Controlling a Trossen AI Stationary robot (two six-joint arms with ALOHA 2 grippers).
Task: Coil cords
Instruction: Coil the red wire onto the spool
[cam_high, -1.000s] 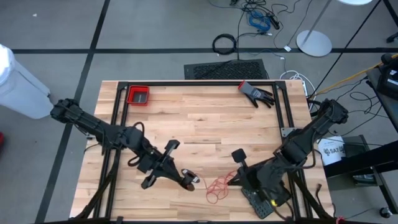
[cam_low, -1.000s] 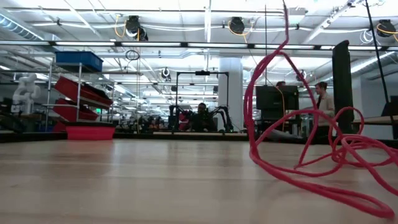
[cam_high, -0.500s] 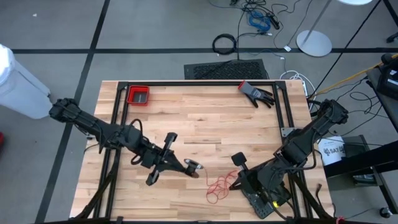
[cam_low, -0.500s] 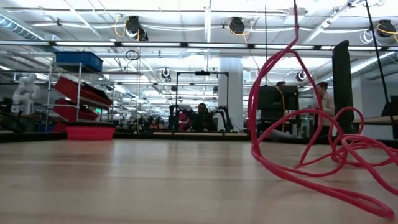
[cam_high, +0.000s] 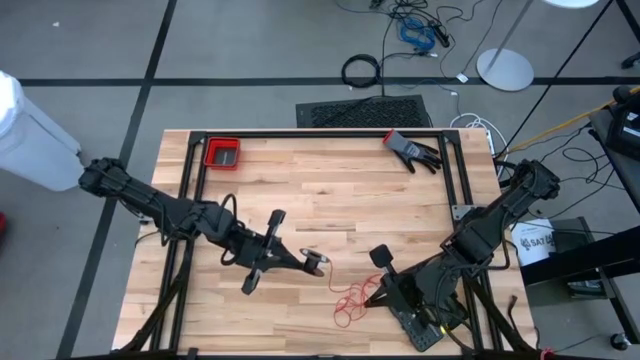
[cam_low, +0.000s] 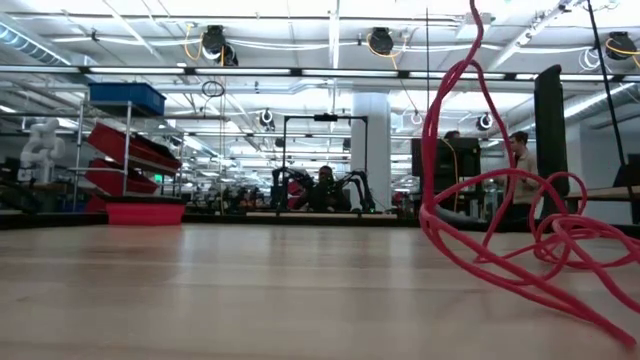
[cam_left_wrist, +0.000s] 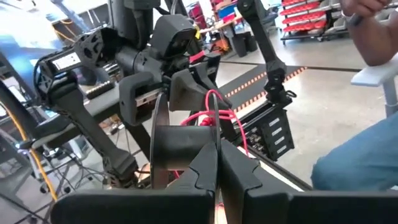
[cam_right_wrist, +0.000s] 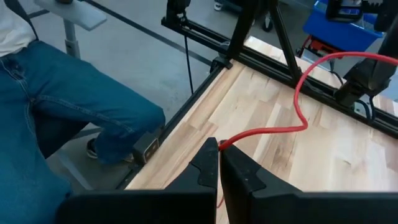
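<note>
The wooden surface (cam_high: 330, 190) carries both arms at its near half; a red bin (cam_high: 222, 153) sits at the far left corner and a dark glove (cam_high: 411, 150) at the far right. The left pincer (cam_high: 305, 262) lies left of centre with its fingers clamped together on the small black disc (cam_high: 315, 263). The right pincer (cam_high: 377, 293) lies right of centre, its fingers (cam_right_wrist: 208, 163) pressed together on the red cord (cam_high: 349, 300); the cord lies in loose loops on the surface between the two pincers, one strand rising steeply in the low view (cam_low: 470, 150).
</note>
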